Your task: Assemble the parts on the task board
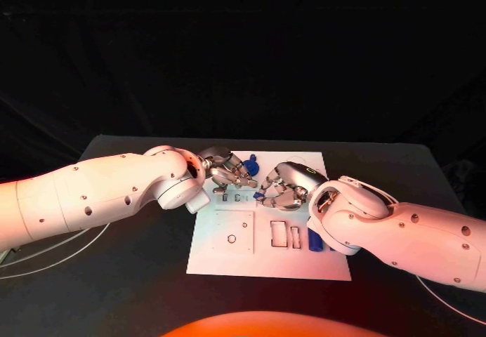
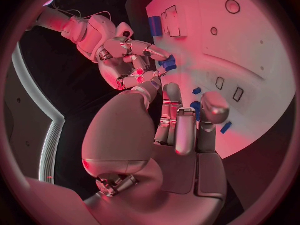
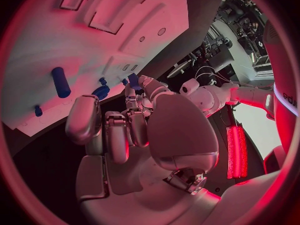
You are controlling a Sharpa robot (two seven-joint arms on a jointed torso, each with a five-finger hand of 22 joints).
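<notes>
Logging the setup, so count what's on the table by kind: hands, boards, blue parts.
Hands: 2, left hand and right hand
Board: 1
Blue parts: 6 that I can make out
Total: 9

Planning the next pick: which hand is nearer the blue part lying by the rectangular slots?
Right. The right hand hovers just up-board of the blue part, whose arm passes beside it; the left hand is farther, across the task board.
</notes>
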